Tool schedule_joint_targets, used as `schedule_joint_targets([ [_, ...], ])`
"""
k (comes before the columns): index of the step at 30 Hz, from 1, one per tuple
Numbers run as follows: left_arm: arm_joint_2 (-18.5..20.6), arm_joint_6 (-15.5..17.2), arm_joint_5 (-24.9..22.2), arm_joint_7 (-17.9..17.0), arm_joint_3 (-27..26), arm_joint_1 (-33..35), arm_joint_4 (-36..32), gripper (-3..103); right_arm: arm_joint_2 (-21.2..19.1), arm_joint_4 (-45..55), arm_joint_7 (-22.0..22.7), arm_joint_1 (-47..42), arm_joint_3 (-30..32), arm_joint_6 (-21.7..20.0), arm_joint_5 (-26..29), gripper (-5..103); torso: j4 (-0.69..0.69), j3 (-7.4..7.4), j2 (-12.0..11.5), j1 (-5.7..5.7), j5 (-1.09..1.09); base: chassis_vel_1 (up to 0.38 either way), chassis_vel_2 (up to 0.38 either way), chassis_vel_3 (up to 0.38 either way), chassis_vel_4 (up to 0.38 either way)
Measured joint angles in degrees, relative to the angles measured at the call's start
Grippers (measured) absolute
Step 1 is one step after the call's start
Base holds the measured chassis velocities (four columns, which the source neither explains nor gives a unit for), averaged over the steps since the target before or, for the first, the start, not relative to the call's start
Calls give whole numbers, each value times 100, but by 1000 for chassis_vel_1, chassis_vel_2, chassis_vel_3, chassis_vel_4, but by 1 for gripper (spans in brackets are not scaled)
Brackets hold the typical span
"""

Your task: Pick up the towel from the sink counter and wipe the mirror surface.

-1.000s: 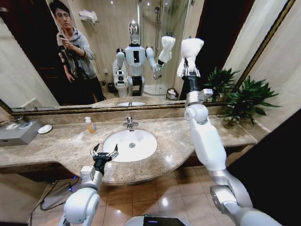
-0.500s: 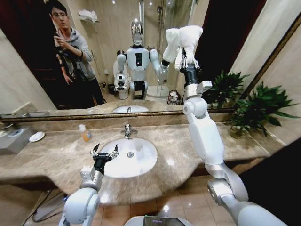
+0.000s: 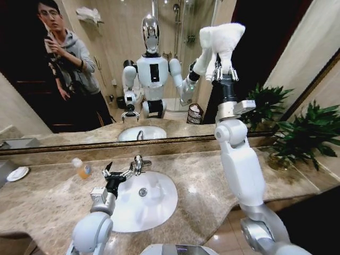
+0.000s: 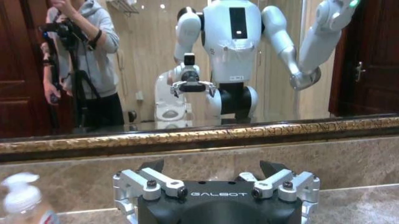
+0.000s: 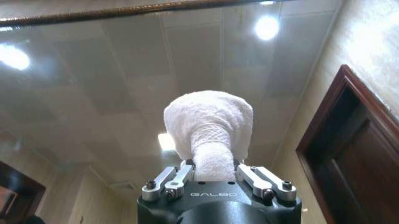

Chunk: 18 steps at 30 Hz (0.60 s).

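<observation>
Marble, brown and beige, makes the sink counter (image 3: 212, 175), and on this surface, far to the left of the left gripper's fingers, lies a round white soap dish (image 3: 17, 173). Nearer to those fingers stands a soap bottle (image 3: 81, 168) with orange liquid. The left gripper (image 3: 117, 173) hangs well above the counter, near the left side of the white basin (image 3: 143, 204), with its fingers (image 4: 153, 167) spread apart and nothing between them. The chrome faucet (image 3: 138, 164) stands just beyond these fingers, towards the wall. Behind the faucet runs the dark bronze frame (image 4: 206, 135) of the mirror surface (image 3: 106, 64); the glass shows the reflected robot and a person with a camera.

To the right, the right arm reaches up from the counter in front of the glass. The right gripper (image 3: 224, 74) points upward, and its fingers (image 5: 174, 179) are clamped on the lower end of the towel (image 3: 226, 38). The white fluffy cloth stands up above the fingers in a rounded bundle, right against its own reflection in the upper part of the mirror. Right of the arm, a green plant (image 3: 311, 130) stands at the end of the surface.
</observation>
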Motion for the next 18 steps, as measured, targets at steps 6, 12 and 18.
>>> schedule_joint_targets([
  [6,0,0,0,0,0,-2,0,100,15,-279,-210,133,-82,220,154,22,-5,2,-1,7,0,32,-23,-23,28],
  [12,0,0,0,0,0,-3,0,100,14,-481,-345,264,-224,278,250,22,-4,3,-3,12,0,0,0,0,0],
  [18,0,0,0,0,0,-2,0,100,10,-422,-347,241,-264,278,253,22,-4,3,-3,8,0,0,0,0,0],
])
